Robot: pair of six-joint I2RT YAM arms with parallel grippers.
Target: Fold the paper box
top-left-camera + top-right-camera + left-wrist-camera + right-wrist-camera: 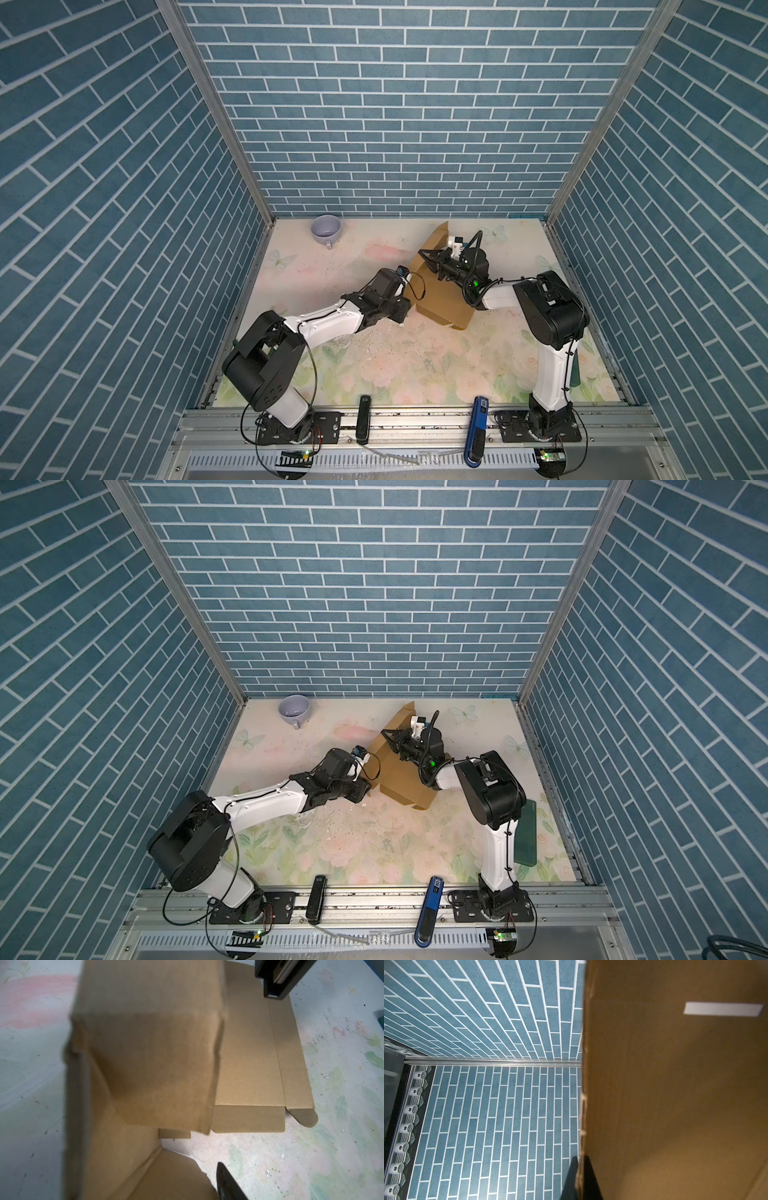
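Lavender ceramic cup [326,229] stands in the far-left corner of the floral-patterned counter [415,370]. The left end effector [402,309] is at the left edge of the tan cardboard paper box [444,305], which lies part-folded right of centre. Whether it grips cannot be told. The right end effector [430,258] is clenched on a raised flap of the box.

Matt tan cardboard paper box [446,305]; smooth glossy cup [325,227].
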